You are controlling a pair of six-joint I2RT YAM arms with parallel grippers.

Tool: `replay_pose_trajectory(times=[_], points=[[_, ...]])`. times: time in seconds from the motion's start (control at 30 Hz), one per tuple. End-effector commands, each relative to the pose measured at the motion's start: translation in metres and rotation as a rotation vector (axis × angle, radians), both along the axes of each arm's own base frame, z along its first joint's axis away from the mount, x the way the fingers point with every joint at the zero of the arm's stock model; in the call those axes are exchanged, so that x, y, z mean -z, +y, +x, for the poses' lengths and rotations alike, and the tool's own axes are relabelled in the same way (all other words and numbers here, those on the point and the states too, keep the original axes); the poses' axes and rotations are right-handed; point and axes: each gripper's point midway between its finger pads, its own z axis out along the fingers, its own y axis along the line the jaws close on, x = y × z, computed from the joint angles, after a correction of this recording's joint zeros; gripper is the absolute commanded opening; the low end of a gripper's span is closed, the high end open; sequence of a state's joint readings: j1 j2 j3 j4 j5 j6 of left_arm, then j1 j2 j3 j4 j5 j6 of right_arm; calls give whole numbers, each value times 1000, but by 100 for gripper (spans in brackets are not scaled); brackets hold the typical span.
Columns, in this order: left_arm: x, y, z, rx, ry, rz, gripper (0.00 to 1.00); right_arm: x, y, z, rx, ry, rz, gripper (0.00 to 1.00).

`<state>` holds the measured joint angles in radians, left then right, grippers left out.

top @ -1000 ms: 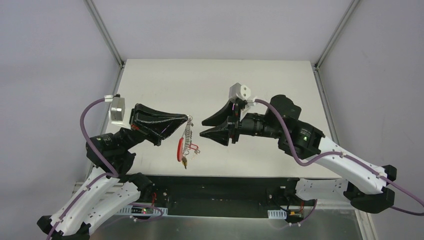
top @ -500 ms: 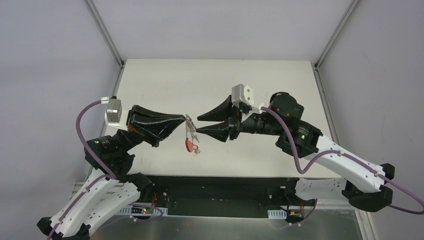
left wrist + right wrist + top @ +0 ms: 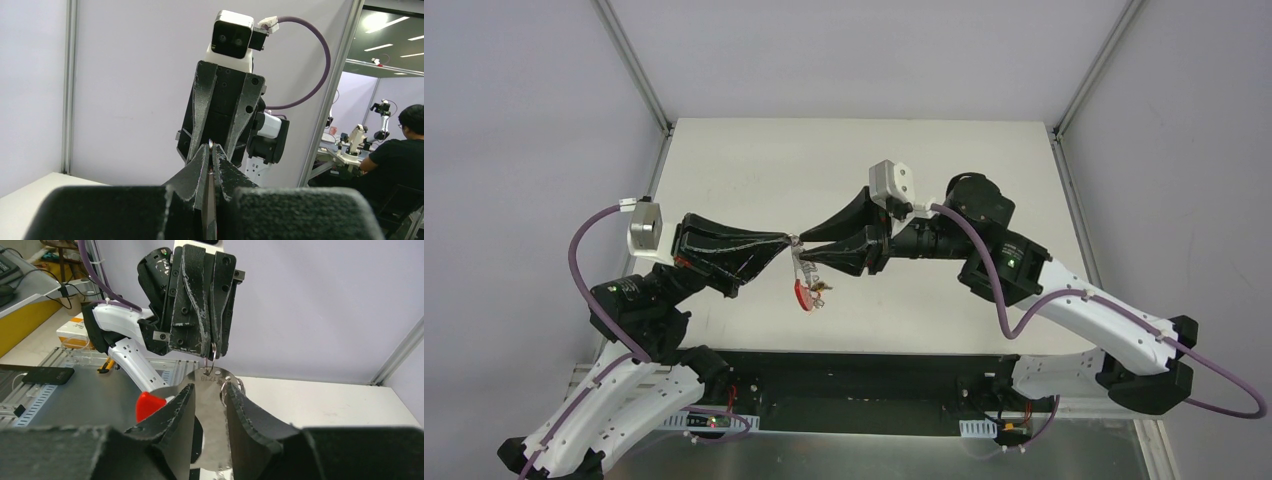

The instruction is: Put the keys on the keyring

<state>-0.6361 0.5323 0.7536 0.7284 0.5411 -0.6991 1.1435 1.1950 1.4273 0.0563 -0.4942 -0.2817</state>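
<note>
The left gripper is seen clamped shut on the thin metal keyring, which is held up in the air over the table, nothing resting on the surface. The right gripper is what's changed: a second ago it was just a short way off with its jaws partly open, and now it's been brought right up nose to nose with the left one. In the right wrist view a flat silver key is framed between its two fingers, with the ring threaded through the hole in the key's head. The jaws have been narrowed around that key, but whether it's actually pinched or just bracketed can't be told from these views tbh. The rest of the keys are left dangling just below the meeting point, along with a red plastic piece; the bunch looks to have been kept at about the same height as before. So the handover-style setup seems to be done: ring steadied by one arm, key lined up by the other. Probably what's left is the fiddly bit, where the key gets worked along the coil while the ring is kept from twisting, and a slip there would likely mean the whole bunch being dropped
</note>
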Motion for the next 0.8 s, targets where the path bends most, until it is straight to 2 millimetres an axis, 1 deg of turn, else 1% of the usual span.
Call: replay_pose_trajectory(times=[0.0, 0.1, 0.33, 0.5, 0.63, 0.7, 0.77], points=[[-13, 8, -15, 13, -61, -47, 0, -42, -6, -12, -48, -41, 118, 30], [-13, 7, -14, 16, -62, -40, 0, -44, -4, -12, -55, -35, 121, 28], [-14, 7, -14, 16, -64, -40, 0, -45, 0, -14, -72, -14, 118, 25], [-15, 8, -15, 14, -68, -41, 0, -44, 2, -14, -78, 5, 110, 15], [-14, 8, -15, 12, -68, -43, 0, -43, 4, -13, -78, 18, 103, 11], [-14, 8, -15, 12, -69, -44, 0, -43, 6, -13, -77, 21, 98, 0], [-14, 8, -15, 11, -71, -45, 0, -42, 7, -12, -75, 30, 83, 0]])
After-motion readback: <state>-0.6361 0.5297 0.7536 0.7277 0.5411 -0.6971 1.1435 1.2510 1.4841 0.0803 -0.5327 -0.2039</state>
